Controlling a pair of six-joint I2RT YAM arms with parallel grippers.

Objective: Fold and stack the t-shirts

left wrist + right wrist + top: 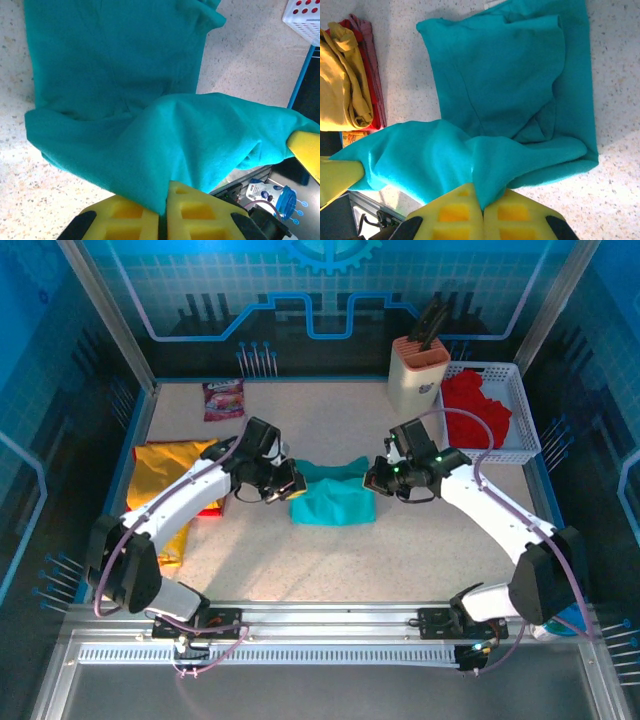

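Left gripper [163, 205] and right gripper [481, 202], each pinched closed on a raised fold of the one teal cloth t-shirt [335, 502], which lies at table centre between the two arms. One yellow t-shirt [165, 475] lies left. One red t-shirt [475, 405] sits in the white plastic basket [527, 435], far right. One pink snack packet [222, 398] lies far left.

- A speckled beige surface [420, 540] with a blue rim carries the things.
- A small shiny pink snack packet [222, 399] lies flat near the far left corner of the surface.
- A beige knife block [417, 375] stands upright at the far edge, right of the middle, with dark handles sticking out of its top.
- A white perforated basket [500, 454] sits in the far right corner, just beside the knife block.
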